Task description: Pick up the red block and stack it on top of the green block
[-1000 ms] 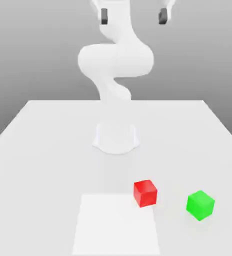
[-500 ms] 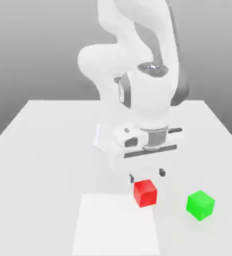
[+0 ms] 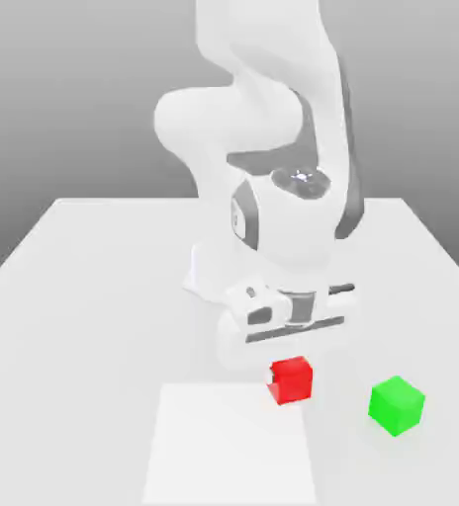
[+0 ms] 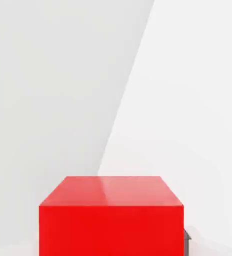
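On the exterior view's left, the white worktop lies bare, and a lighter square patch is marked on its near part. The white arm rises from its round base at the middle of the worktop and bends down toward the near side.

The hand is at the end of the arm and it is low, directly over the red block. The body of the hand is just above the red block, and the fingers can hardly be seen in the exterior view. In the hand view the red block is very close to the camera, and a small dark piece, maybe a fingertip, shows just beside one lower corner of it. I cannot tell if the fingers are apart or pressed on the block.

The red block sits on the worktop at the far corner of the lighter patch, on the exterior view's right side of that patch. The green block is further to the exterior view's right, on the worktop, apart from the red block and a little nearer to the camera. Nothing is touching the green block.
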Robot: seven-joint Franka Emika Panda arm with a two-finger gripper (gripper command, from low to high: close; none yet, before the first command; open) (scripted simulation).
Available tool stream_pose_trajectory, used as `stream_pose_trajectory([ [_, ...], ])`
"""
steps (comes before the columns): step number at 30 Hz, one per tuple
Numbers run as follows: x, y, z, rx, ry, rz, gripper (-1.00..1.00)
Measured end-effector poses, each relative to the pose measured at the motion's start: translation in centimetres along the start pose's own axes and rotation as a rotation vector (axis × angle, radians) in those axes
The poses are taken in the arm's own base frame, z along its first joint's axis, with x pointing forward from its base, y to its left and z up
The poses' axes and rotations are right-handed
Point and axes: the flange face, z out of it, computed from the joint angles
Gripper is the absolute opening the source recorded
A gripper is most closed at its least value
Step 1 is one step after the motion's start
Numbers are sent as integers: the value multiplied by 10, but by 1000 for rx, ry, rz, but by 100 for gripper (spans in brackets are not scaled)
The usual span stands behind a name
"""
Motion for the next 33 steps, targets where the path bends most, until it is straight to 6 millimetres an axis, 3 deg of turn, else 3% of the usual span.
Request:
stream_pose_trajectory([
  [5,-2,-8,-29,2,-2,-95,-100],
  [14,-11,-61,-42,7,-6,-601,-100],
  [28,-42,-142,-63,2,-3,-1396,-100],
  [33,-42,-147,-19,2,-2,-1443,-100],
])
